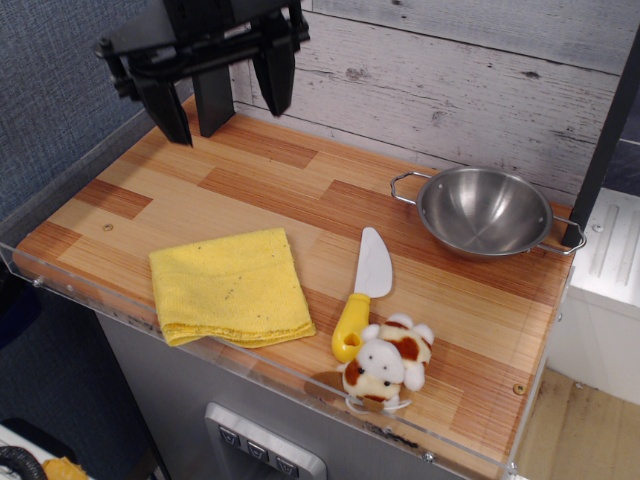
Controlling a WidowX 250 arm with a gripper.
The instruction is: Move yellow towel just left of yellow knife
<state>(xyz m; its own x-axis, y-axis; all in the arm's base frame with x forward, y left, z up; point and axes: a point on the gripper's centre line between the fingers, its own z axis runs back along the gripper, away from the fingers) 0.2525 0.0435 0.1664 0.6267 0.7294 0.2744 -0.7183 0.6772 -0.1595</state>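
The yellow towel [231,287] lies folded and flat near the table's front edge, left of centre. The yellow knife [363,293] lies just right of it, whitish blade pointing back, yellow handle toward the front; a narrow strip of wood separates them. My gripper [222,100] is high above the back left of the table, well clear of the towel. Its two black fingers [274,72] hang wide apart with nothing between them.
A steel bowl with handles [484,212] stands at the back right. A small white-and-brown plush toy [388,364] sits at the front, touching the knife's handle end. A clear rim runs along the table's front edge [250,365]. A plank wall stands behind.
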